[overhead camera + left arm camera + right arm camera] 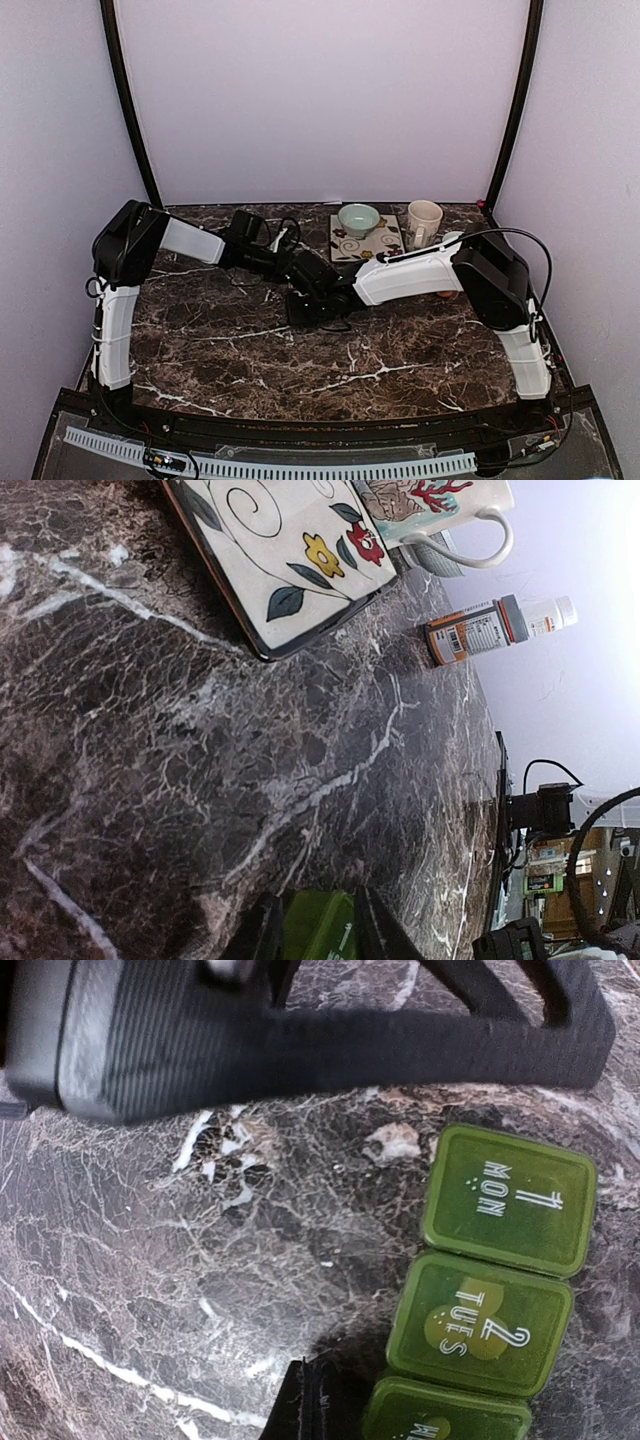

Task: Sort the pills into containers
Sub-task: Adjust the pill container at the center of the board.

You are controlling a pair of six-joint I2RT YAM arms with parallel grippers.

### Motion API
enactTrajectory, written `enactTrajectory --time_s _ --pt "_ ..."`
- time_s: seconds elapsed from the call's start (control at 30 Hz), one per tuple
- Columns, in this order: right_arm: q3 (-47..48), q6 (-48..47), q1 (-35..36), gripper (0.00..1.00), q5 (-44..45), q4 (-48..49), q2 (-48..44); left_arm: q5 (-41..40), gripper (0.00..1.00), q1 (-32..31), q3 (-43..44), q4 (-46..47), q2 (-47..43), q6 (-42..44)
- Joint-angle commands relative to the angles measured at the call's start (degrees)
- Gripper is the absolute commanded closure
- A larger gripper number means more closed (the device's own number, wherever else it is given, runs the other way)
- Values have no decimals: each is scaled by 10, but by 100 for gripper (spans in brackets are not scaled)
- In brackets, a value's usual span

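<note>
Now, pill box [480, 1335] long axis down R wrist view, MON up, L tool [320, 935] nipping it, R tool [305, 1405] closed

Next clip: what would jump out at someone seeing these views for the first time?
Over the middle of the dark marble table, the left gripper is closed on a green pill box, the shut right gripper beside it. The box's MON and TUES lids are down. At the back edge a floral tray carries a pale green bowl, a mug to its right.
</note>
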Motion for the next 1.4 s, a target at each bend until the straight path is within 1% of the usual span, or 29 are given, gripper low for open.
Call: enactTrajectory --time_s 0.0,0.17,0.4,0.93,1.23,1.37 --pt "-4 3 -5 100 25 -5 -7 12 74 -7 2 -6 -2 16" --pt "-29 5 -14 100 31 -3 -28 8 75 -8 -7 -10 -4 16" --pt "-56 7 -23 100 35 -3 -52 -7 75 -9 -37 8 -20 5" --pt "-92 5 -29 100 49 -14 -88 -53 74 -9 -101 44 -63 -21" --pt "-106 6 -32 100 51 -14 -97 -60 74 -9 -114 58 -69 -31" --pt "-105 3 -33 100 44 -14 -98 -65 71 -9 -115 60 -73 -35"
